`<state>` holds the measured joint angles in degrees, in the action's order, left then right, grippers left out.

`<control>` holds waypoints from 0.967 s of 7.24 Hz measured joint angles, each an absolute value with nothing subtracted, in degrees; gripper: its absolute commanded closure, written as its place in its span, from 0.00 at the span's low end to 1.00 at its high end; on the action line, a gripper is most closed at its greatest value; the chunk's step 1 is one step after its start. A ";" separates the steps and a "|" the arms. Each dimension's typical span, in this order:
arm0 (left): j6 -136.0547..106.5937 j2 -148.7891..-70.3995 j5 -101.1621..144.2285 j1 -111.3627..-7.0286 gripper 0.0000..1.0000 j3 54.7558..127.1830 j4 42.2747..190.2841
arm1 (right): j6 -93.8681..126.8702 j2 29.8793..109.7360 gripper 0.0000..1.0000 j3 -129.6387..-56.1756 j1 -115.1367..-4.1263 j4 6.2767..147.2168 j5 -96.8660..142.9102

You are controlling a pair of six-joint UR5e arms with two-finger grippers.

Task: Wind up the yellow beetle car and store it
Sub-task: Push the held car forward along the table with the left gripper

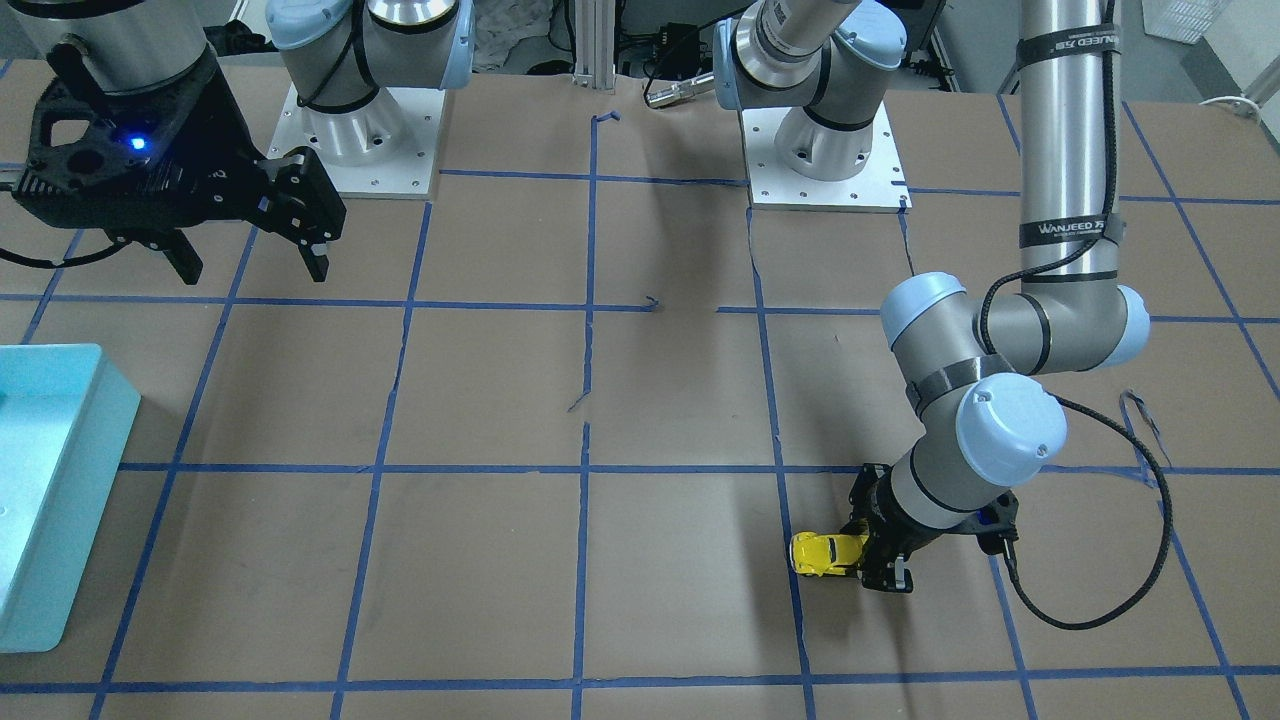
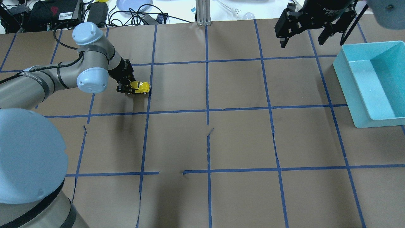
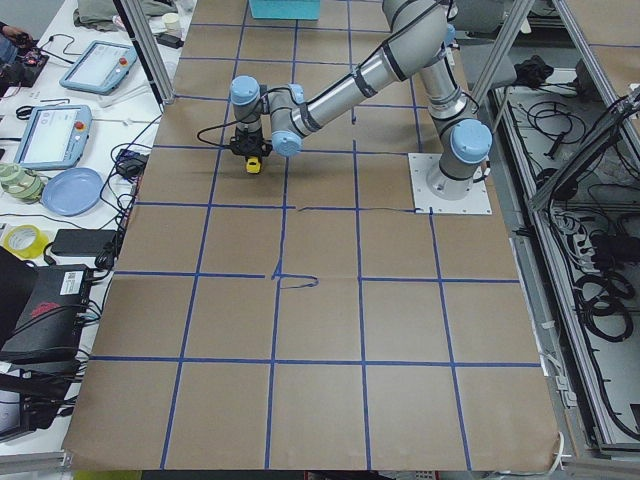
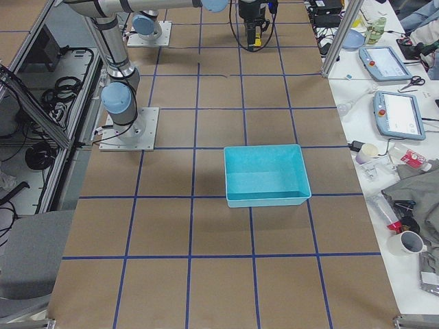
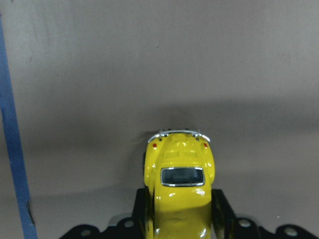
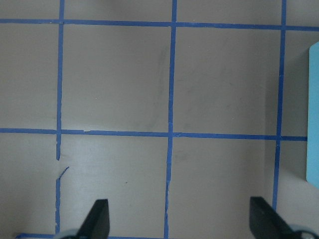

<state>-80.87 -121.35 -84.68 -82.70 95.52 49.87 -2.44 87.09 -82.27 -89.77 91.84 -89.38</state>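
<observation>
The yellow beetle car [image 1: 826, 552] sits low at the table between the fingers of my left gripper [image 1: 868, 556]. In the overhead view the car [image 2: 140, 87] sticks out to the right of the left gripper [image 2: 128, 89]. The left wrist view shows the car [image 5: 179, 191] from behind, with a black finger [image 5: 220, 211] pressed against each side. My right gripper [image 2: 303, 35] hangs open and empty high above the table near the teal bin [image 2: 357, 85]; its fingertips [image 6: 98, 217] show far apart in the right wrist view.
The teal bin [image 1: 40, 520] stands on the table on my right side. Brown paper with blue tape grid lines [image 2: 207, 110] covers the table. Cables, tablets and tools lie beyond the far edge [image 2: 95, 12].
</observation>
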 measured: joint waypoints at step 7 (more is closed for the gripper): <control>-82.93 -122.51 -73.15 -85.34 1.00 94.53 50.45 | -2.38 87.10 0.00 -82.27 -89.74 91.85 -89.39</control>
<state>-82.93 -122.51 -73.15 -85.34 94.53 50.45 -2.38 87.10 -82.27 -89.74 91.85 -89.39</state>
